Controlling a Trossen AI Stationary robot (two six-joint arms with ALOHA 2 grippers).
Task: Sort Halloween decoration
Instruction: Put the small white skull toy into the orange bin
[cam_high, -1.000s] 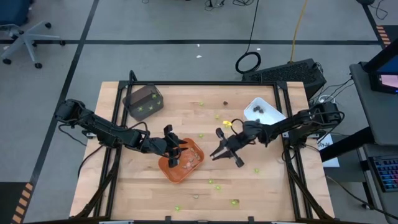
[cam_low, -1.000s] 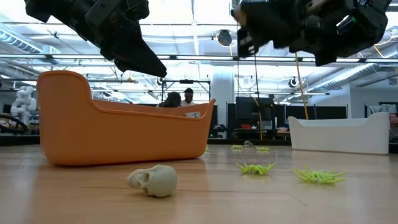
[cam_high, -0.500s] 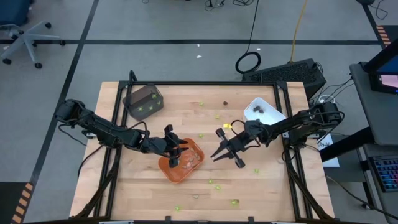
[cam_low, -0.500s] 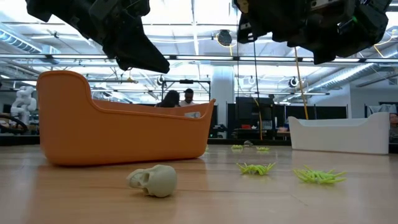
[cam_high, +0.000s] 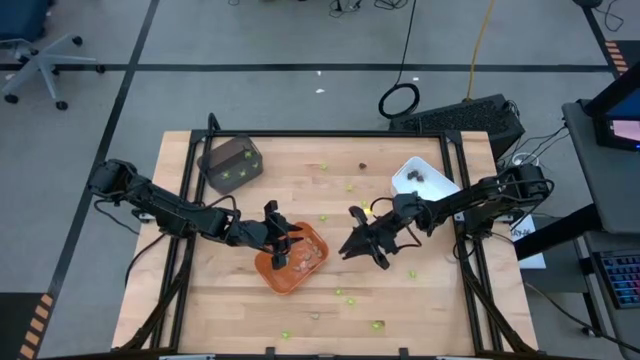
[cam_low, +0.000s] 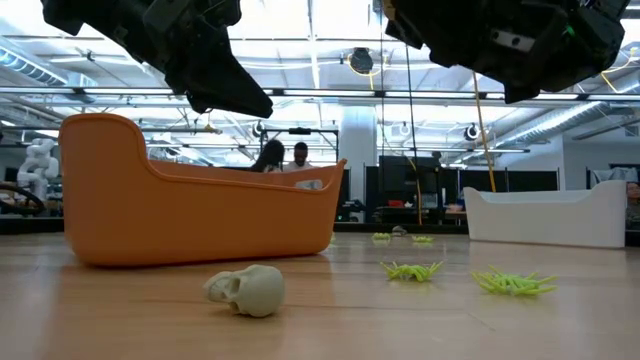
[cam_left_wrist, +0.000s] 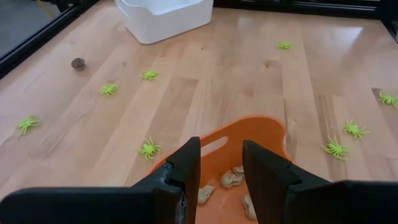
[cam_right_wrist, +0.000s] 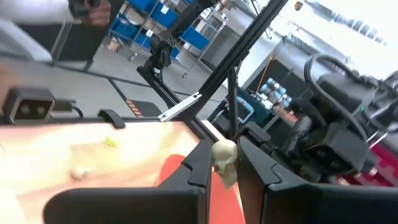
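The Halloween decoration lies scattered: lime-green spiders (cam_left_wrist: 149, 148) (cam_low: 410, 270), a tan skull (cam_low: 247, 290) on the near table, a brown piece (cam_left_wrist: 78, 63). Several tan pieces (cam_left_wrist: 231, 180) lie in the orange tray (cam_high: 296, 262). My left gripper (cam_left_wrist: 221, 155) hangs open above that tray's rim, nothing between its fingers. My right gripper (cam_right_wrist: 224, 155) hovers to the tray's right (cam_high: 347, 247), shut on a small tan skull (cam_right_wrist: 224, 159). My right gripper pinches the tan skull (cam_right_wrist: 224, 159) between its two fingers. The fingers lie about level and point toward the table's left, at the orange tray. The skull is lifted clear of the table.
A white tray (cam_high: 420, 178) holding dark pieces stands at the far right, a dark grey tray (cam_high: 232, 165) with green pieces at the far left. Loose spiders dot the middle and near table (cam_high: 350, 300). People stand in the room beyond the table (cam_low: 285, 156).
My right gripper has rolled about its own pointing line while staying in place beside the orange tray, still shut on the skull. Nothing else has moved.
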